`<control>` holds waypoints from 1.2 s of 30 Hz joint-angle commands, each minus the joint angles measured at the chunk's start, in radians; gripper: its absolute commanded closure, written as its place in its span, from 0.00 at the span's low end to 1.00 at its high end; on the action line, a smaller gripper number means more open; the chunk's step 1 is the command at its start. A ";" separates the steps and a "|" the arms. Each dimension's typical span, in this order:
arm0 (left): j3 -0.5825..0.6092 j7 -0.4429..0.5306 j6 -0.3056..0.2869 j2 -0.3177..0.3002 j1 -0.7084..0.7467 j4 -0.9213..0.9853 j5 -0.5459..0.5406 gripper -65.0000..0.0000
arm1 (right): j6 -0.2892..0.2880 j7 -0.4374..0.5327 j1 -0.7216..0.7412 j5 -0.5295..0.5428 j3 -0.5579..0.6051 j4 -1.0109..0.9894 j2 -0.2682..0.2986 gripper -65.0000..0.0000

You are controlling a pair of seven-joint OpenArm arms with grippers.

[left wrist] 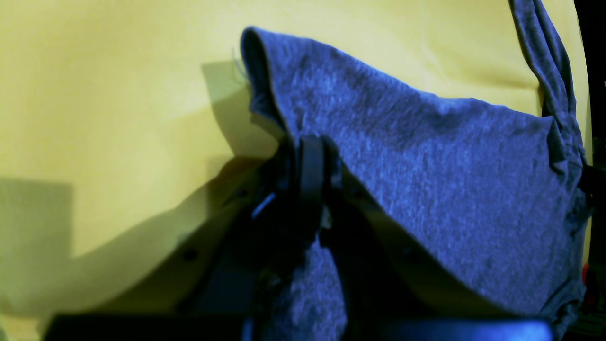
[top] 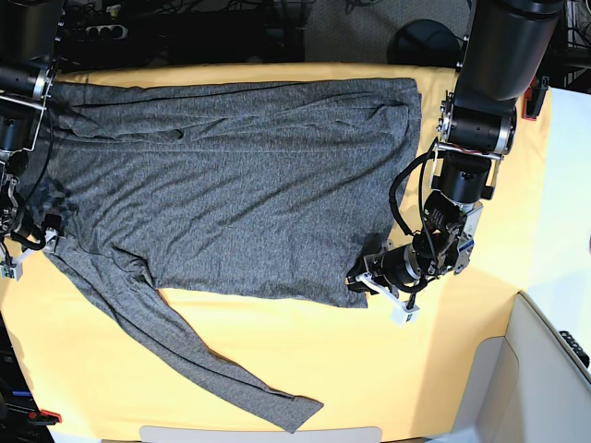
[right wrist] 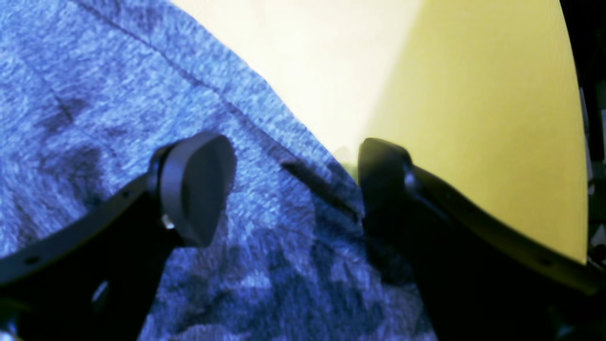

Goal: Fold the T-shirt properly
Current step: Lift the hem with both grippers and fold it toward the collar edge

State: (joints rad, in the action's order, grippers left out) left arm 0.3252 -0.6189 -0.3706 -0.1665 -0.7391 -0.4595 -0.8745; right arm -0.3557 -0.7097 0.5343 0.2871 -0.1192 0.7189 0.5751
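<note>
Yellow cloth over table, dark, possibly cabled floor behind

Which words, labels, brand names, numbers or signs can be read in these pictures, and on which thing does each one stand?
None: no text can be read in any view.
T-shirt: plain grey knit, no print or label showing.
Yellow cloth: plain, no marking.
Left gripper and right gripper: black parts, no lettering visible.
Dark items along the top edge of the base view: too small and dim to tell.
</note>
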 commanded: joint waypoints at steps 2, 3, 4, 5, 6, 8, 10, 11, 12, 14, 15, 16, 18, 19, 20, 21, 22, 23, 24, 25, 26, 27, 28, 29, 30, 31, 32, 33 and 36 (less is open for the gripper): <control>0.001 0.008 -0.005 -0.008 -0.029 -0.009 -0.001 0.99 | -0.006 -0.020 -0.007 -0.007 0.000 0.006 0.003 0.34; 0.001 0.008 -0.005 -0.008 -0.029 -0.009 -0.001 0.99 | -0.006 -0.020 -0.015 -0.007 0.000 0.006 0.000 0.38; 0.001 0.008 -0.005 -0.008 -0.029 -0.009 -0.001 0.99 | -0.007 -0.017 -0.021 -0.007 0.000 0.006 -0.002 0.45; 0.001 0.008 -0.005 -0.008 -0.029 -0.009 -0.001 0.99 | -0.009 -0.009 -0.027 -0.007 0.000 0.006 -0.002 0.52; 0.001 0.008 -0.005 -0.008 -0.029 -0.009 -0.001 0.99 | -0.009 0.006 -0.035 -0.007 0.000 0.006 -0.002 0.60; 0.001 0.008 -0.005 -0.008 -0.017 -0.009 -0.001 0.99 | -0.009 0.045 -0.058 -0.007 0.000 0.006 -0.002 0.79; 0.001 0.008 -0.005 -0.008 -0.017 -0.009 -0.001 0.99 | -0.009 0.065 -0.069 -0.007 0.000 0.006 -0.004 0.90; 0.001 0.008 -0.005 -0.008 -0.017 -0.009 -0.001 0.99 | -0.009 0.068 -0.075 -0.007 0.000 0.006 -0.004 0.93; 0.001 0.008 -0.005 -0.008 -0.017 -0.009 -0.001 0.99 | -0.009 0.068 -0.079 -0.007 0.000 0.008 -0.004 0.94; 0.001 0.008 -0.005 -0.008 -0.009 -0.009 -0.001 0.99 | -0.009 0.069 -0.082 -0.007 0.000 0.014 -0.013 0.95; 0.001 0.008 -0.005 -0.008 -0.004 -0.009 -0.001 0.99 | -0.009 0.071 -0.082 -0.007 -0.001 0.015 -0.014 0.95; 0.001 0.008 -0.005 -0.008 -0.004 -0.009 -0.001 0.99 | -0.009 0.077 -0.087 -0.007 -0.001 0.015 -0.016 0.96; 0.001 0.008 -0.005 -0.008 -0.004 -0.011 -0.001 0.99 | -0.007 0.097 -0.098 -0.007 -0.001 0.017 -0.014 0.99; 0.001 0.008 -0.005 -0.008 -0.003 -0.011 -0.001 0.99 | -0.006 0.101 -0.099 -0.007 -0.001 0.017 -0.014 1.00; 0.001 0.008 -0.005 -0.008 -0.003 -0.011 -0.001 0.99 | -0.004 0.103 -0.099 -0.007 -0.001 0.018 -0.014 1.00; 0.001 0.008 -0.005 -0.008 -0.003 -0.011 -0.001 0.99 | -0.004 0.104 -0.101 -0.007 -0.001 0.021 -0.014 1.00; 0.001 0.008 -0.005 -0.008 -0.003 -0.011 -0.001 0.99 | -0.004 0.104 -0.102 -0.007 -0.001 0.031 -0.014 1.00; 0.001 0.008 -0.005 -0.008 -0.003 -0.011 -0.001 0.99 | -0.004 0.104 -0.104 -0.007 0.000 0.044 -0.014 1.00; 0.001 0.008 -0.005 -0.008 -0.003 -0.011 -0.001 0.99 | -0.003 0.104 -0.108 -0.007 0.000 0.060 -0.014 1.00; 0.001 0.008 -0.005 -0.008 -0.003 -0.011 -0.001 0.99 | -0.003 0.104 -0.119 -0.007 0.000 0.074 -0.014 1.00; 0.001 0.008 -0.005 -0.008 -0.003 -0.011 -0.001 0.99 | -0.001 0.104 -0.130 -0.009 -0.001 0.092 -0.011 1.00; 0.001 0.008 -0.005 -0.008 -0.003 -0.011 -0.001 0.99 | -0.001 0.104 -0.139 -0.009 -0.003 0.110 -0.010 1.00; 0.001 0.008 -0.005 -0.008 -0.003 -0.011 -0.001 0.99 | -0.001 0.104 -0.141 -0.009 -0.003 0.129 -0.008 1.00; 0.001 0.008 -0.005 -0.008 -0.003 -0.011 -0.001 0.99 | -0.001 0.104 -0.142 -0.009 -0.003 0.140 -0.008 1.00; 0.001 0.008 -0.005 -0.008 -0.003 -0.011 -0.001 0.99 | -0.001 0.103 -0.151 -0.009 -0.004 0.150 -0.007 1.00; 0.001 0.008 -0.005 -0.008 -0.003 -0.011 -0.001 0.99 | -0.001 0.103 -0.162 -0.009 -0.004 0.163 -0.007 1.00; 0.001 0.008 -0.005 -0.008 -0.003 -0.011 -0.001 0.99 | -0.001 0.103 -0.171 -0.009 -0.004 0.187 -0.005 1.00; 0.001 0.008 -0.005 -0.008 -0.003 -0.011 -0.001 0.99 | -0.001 0.103 -0.184 -0.009 -0.006 0.216 -0.005 1.00; 0.001 0.008 -0.005 -0.008 -0.003 -0.011 -0.001 0.99 | 0.004 0.103 -0.225 -0.009 -0.006 0.305 -0.004 1.00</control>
State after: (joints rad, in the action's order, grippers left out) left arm 0.3252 -0.5991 -0.3779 -0.1692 -0.7204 -0.4606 -0.8890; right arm -0.3428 -0.6033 0.2913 0.2707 -0.1219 1.0096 0.5533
